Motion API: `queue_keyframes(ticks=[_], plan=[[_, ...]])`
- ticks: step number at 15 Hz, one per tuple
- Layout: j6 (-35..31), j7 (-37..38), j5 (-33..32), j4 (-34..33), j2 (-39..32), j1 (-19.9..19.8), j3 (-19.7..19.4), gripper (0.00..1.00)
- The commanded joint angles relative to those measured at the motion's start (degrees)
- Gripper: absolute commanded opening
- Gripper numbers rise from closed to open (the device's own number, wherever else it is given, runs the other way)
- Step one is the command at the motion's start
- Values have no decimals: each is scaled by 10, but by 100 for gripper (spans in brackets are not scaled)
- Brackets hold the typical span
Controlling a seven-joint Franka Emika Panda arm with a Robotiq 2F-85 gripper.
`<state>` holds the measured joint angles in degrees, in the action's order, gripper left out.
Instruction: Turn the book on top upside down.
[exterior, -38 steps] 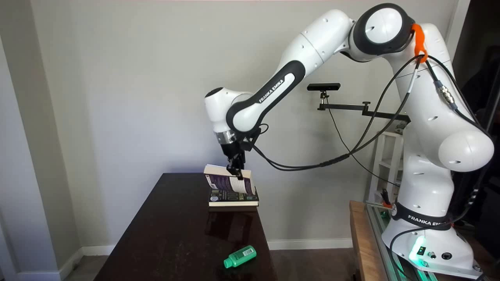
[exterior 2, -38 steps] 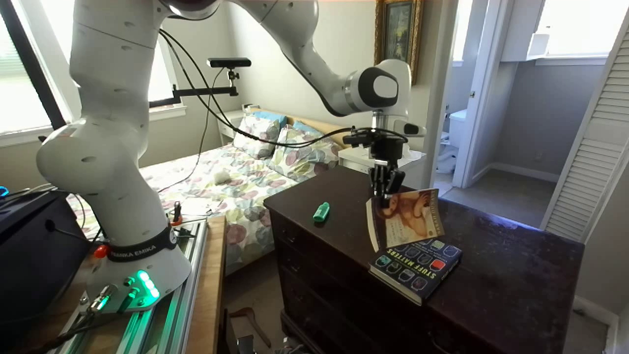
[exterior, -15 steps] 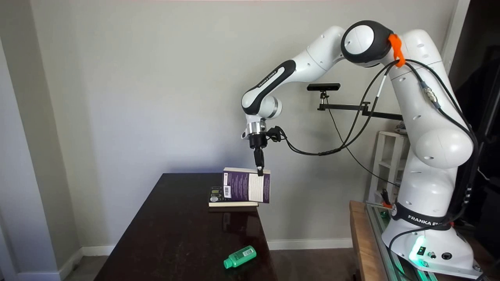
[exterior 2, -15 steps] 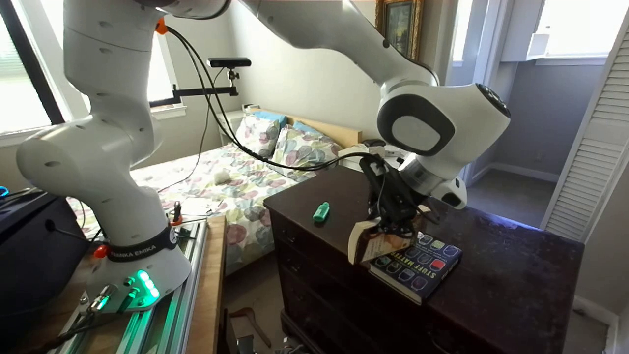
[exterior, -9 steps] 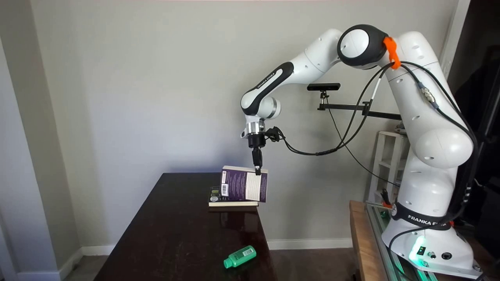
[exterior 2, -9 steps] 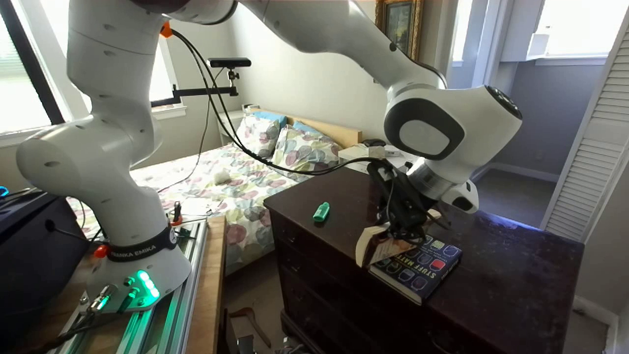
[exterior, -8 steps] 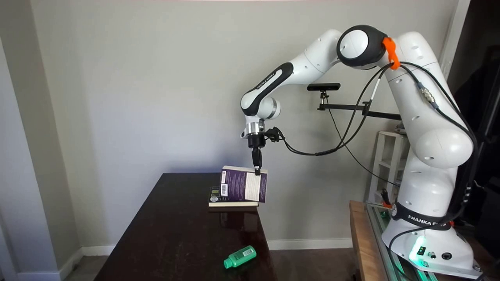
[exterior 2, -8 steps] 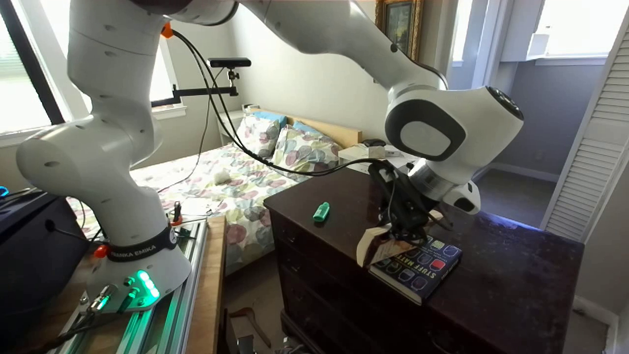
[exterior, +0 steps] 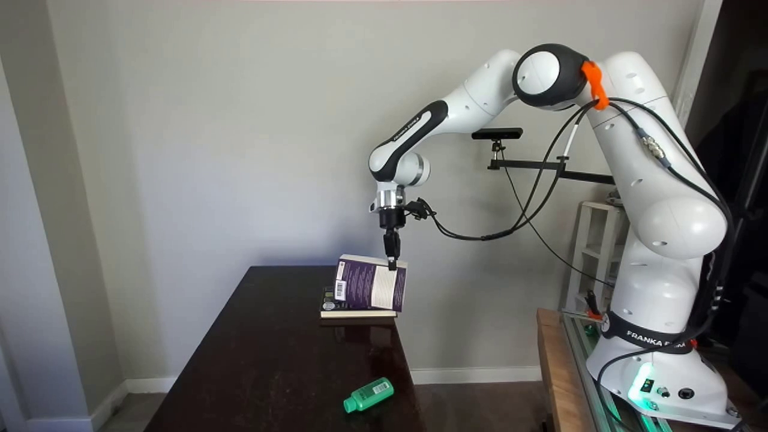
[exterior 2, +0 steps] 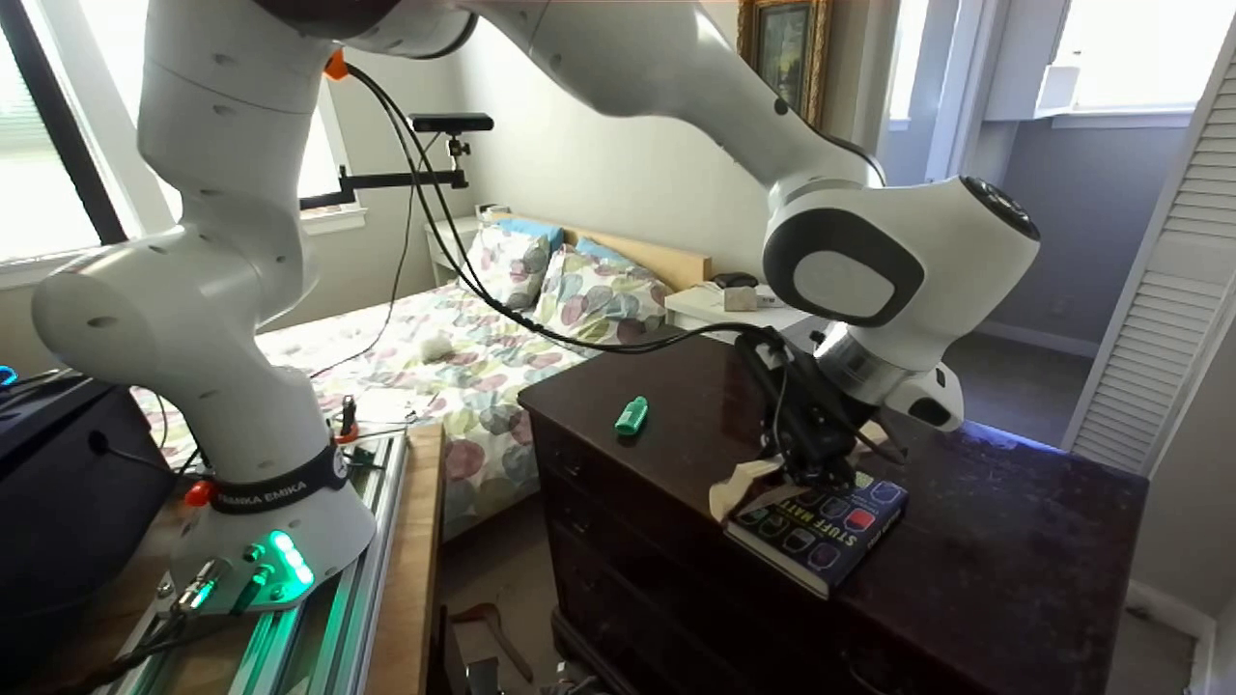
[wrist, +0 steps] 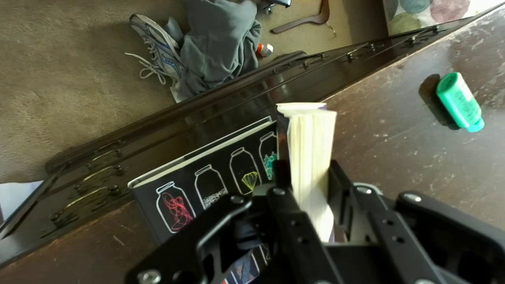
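Observation:
The book on top (exterior: 360, 285) is a thick paperback. In an exterior view its purple back cover with a barcode shows, standing steeply tilted. The other exterior camera shows its pale page edges (exterior 2: 739, 487); most of its tan front is hidden behind my gripper (exterior 2: 821, 473). My gripper (exterior: 392, 264) points down and is shut on the book's upper edge. In the wrist view the page edges (wrist: 309, 146) run between the two fingers (wrist: 305, 177). The book's lower edge is at the dark lower book (exterior 2: 816, 531); I cannot tell whether they touch.
The lower book with jar drawings (wrist: 213, 179) lies flat near the front edge of the dark dresser (exterior 2: 995, 550). A green bottle (exterior: 369, 394) lies on the dresser, apart from the books; it also shows in the wrist view (wrist: 459, 101). A bed (exterior 2: 463, 347) stands behind.
Over 2.5 s my wrist has turned with the book, which has gone from a slanted pose to a steeper one. In the last half second it has shifted slightly over the lower book.

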<state>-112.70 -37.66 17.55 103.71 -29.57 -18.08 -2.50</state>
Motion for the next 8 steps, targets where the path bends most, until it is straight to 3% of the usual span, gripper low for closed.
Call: queue_keyframes(ticks=[1, 6, 7, 8], plan=[[-55, 36, -28, -12, -26, 11, -12, 7], [-106, 93, -53, -13, -46, 16, -15, 7], [-115, 107, -59, -13, -49, 18, -16, 10], [-122, 121, -65, -13, -52, 20, -15, 20]])
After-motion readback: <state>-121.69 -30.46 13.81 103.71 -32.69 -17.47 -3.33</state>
